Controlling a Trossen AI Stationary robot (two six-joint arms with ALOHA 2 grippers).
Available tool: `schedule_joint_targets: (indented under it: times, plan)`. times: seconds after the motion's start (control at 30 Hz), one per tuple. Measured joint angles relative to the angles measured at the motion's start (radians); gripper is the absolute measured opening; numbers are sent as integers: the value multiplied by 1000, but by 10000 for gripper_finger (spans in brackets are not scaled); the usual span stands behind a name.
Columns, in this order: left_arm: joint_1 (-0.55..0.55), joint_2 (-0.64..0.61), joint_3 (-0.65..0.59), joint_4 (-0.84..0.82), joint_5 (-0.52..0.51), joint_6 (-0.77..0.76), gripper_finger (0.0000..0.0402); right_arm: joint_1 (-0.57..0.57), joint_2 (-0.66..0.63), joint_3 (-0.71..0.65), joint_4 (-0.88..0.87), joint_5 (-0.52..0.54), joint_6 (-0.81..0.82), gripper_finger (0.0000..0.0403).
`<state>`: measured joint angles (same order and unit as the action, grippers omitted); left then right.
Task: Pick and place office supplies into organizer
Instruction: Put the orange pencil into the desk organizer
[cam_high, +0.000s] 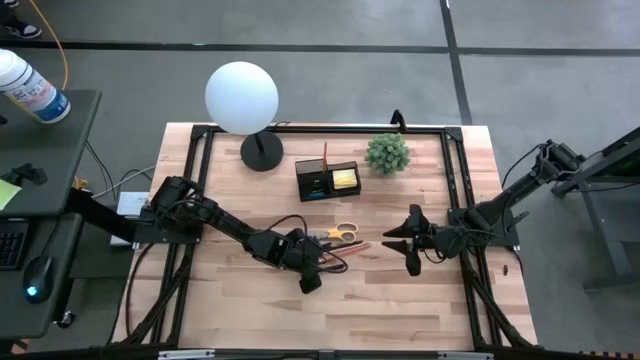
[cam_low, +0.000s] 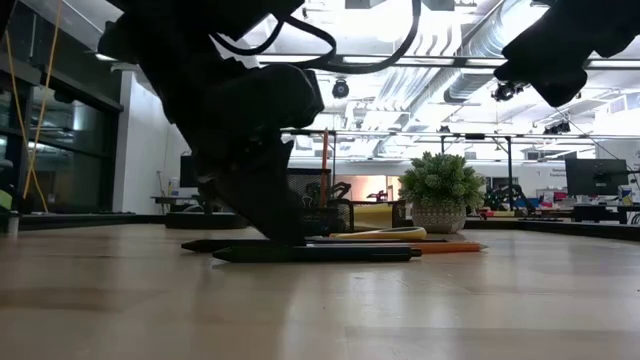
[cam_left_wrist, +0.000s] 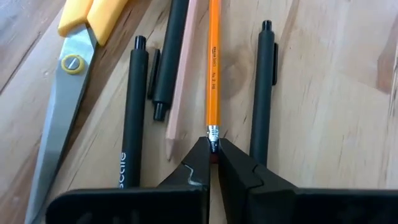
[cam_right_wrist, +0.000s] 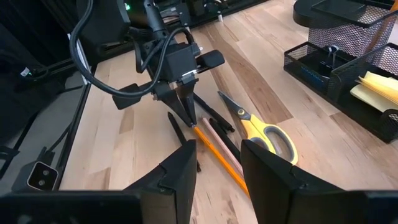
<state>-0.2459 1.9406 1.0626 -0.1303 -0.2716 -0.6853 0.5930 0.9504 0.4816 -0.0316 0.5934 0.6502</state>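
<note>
The left hand (cam_left_wrist: 212, 149) is closed on the orange pencil's (cam_left_wrist: 213, 68) end near the tabletop's (cam_high: 230, 300) middle; the right hand (cam_right_wrist: 217, 163) hovers half open, empty.

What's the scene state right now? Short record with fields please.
left gripper: fingers shut on the eraser end of the orange pencil, which lies on the table
right gripper: open, hovering above the table, holding nothing
loose beside the pencil: yellow-handled scissors, black pens, a pale pencil
organizer: at the back of the table, one orange pencil upright in it, yellow sticky notes inside
other things: globe lamp, potted plant
</note>
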Motion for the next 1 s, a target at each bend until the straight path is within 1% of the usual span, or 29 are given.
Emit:
schedule_joint_targets:
  times: [0.2,0.4,0.57,0.63,0.7,0.87,1.0]
  plan:
    - [1,-3,2,31,-10,-19,1,0,0,0,0,3,0,124]
    - [2,-5,4,113,-25,-3,1,0,0,0,0,4,0,124]
    - [2,-17,4,123,-33,-4,1,0,-12,0,-21,3,-5,124]
    - [3,-27,6,138,-39,-9,0,0,-39,0,-60,9,0,124]
    - [3,-46,5,119,-70,-13,0,1,-79,0,-118,33,10,124]
    - [3,-97,5,132,-135,-3,0,3,-219,0,-263,112,49,124]
    - [3,-138,6,130,-205,9,0,2,-317,0,-289,170,36,124]
